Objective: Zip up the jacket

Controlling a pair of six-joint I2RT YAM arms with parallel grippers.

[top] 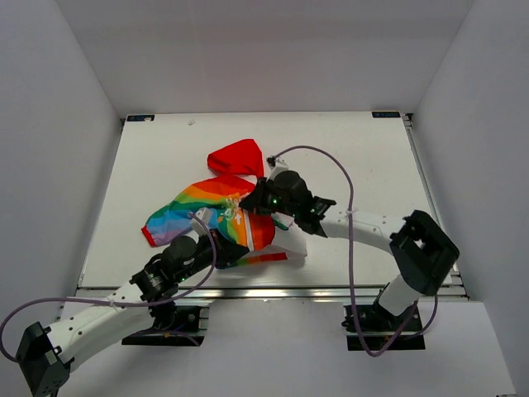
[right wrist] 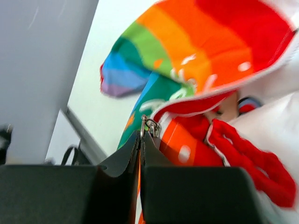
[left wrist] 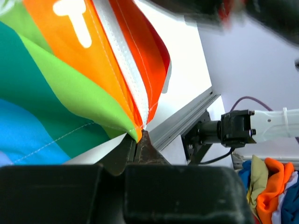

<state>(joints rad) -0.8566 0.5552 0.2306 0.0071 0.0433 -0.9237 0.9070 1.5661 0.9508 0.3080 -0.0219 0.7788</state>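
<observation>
— Where's the jacket [top: 219,211]?

— Crumpled on the white desk [top: 347,149], about the middle and toward the near edge, between the two arms. Its red hood [top: 238,157] points to the far side, and a rainbow sleeve [top: 178,217] trails off to the left.

— And the left fingers [left wrist: 140,142]?

— Clenched on the jacket's bottom corner, where the orange and green stripes meet the white zipper tape. The fabric rises from that pinch, lifted off the desk there.

— The right fingers [right wrist: 141,142]?

— Pressed together as well, with the small metal zipper pull [right wrist: 148,125] caught at their tips. Red trim and a red cord lie just beside it.

— How do the two grips sit?

— Seen from above, the right one is farther up the jacket and the left one is nearer the desk's front edge.
</observation>
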